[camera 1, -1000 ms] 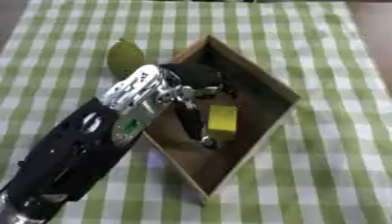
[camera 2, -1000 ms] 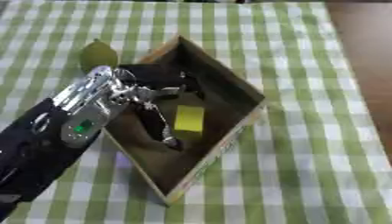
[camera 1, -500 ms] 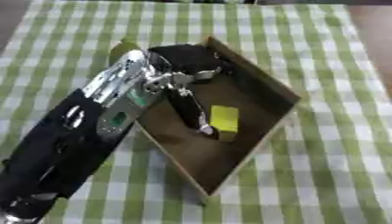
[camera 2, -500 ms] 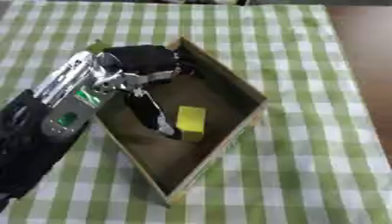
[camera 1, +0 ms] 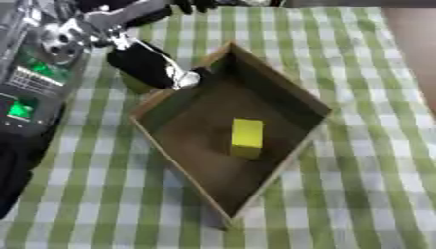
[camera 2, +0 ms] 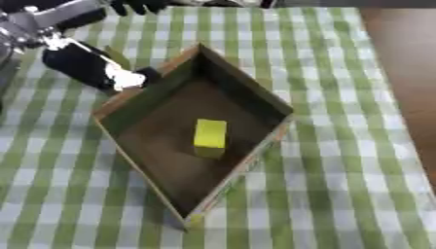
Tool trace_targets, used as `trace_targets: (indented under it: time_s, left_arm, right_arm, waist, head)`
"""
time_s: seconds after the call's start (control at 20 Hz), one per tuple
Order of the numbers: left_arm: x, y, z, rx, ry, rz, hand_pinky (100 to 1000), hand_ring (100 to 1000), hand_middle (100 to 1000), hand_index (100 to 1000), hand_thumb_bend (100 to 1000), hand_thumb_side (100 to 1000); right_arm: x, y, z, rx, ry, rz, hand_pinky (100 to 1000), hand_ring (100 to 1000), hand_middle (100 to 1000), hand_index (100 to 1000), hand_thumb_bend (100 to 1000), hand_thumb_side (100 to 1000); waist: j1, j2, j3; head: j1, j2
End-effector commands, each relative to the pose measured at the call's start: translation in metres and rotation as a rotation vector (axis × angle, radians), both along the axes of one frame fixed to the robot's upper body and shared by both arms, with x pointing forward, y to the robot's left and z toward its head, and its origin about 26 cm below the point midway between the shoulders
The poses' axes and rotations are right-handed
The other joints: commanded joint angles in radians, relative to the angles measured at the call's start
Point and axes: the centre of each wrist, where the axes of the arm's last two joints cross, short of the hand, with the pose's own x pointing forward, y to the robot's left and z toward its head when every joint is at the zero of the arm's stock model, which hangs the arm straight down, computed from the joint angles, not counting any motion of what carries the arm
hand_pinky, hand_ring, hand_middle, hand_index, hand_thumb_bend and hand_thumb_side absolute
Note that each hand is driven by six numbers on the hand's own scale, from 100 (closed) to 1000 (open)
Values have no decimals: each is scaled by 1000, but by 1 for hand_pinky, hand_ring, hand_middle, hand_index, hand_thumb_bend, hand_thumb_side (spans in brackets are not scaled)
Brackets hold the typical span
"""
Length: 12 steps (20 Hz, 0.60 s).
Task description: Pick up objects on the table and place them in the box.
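A brown cardboard box [camera 1: 274, 83] sits askew in the middle of the green-and-white checked cloth. A yellow block [camera 1: 247, 137] lies on its floor. Just outside the box's far left wall lies an olive-green object [camera 1: 135, 83], mostly covered. My left hand [camera 1: 102, 22] comes in from the upper left, and its dark thumb [camera 1: 146, 65] reaches down over the green object to the middle of the box's far left wall. The other fingertips [camera 1: 191, 5] show apart from it at the top edge, holding nothing, so the hand is open. My right hand is not in sight.
My left forearm [camera 1: 30, 97], black and silver with a green light, fills the left edge. The cloth ends at bare brown table [camera 1: 417, 44] on the right. Open cloth lies near and right of the box.
My left hand has drawn up and to the left, out of the box, and now hangs over the green object beside it. The yellow block stays in the box.
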Motion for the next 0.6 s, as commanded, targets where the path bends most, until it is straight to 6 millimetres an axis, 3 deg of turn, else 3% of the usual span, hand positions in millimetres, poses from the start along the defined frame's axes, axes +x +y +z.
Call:
trace_targets:
  time_s: [0.05, 0.25, 0.6]
  left_arm:
    - [8, 35, 14, 2, 5, 108, 808, 846, 801, 910, 525, 363]
    - [32, 63, 12, 34, 26, 227, 812, 849, 795, 901, 543, 305]
    - [68, 81, -8, 20, 120, 316, 806, 848, 792, 896, 518, 277]
  right_arm:
    - [-6, -3, 12, -33, -38, -24, 894, 647, 624, 834, 100, 441]
    - [-6, -3, 12, -35, -37, -26, 894, 646, 623, 834, 100, 443]
    - [-6, -3, 11, -34, -37, -26, 895, 645, 622, 834, 100, 447]
  waist:
    - [0, -28, 1]
    - [-1, -27, 2]
    - [-3, -25, -2]
  head:
    - [-8, -12]
    - [-10, -13]
    - [-2, -14]
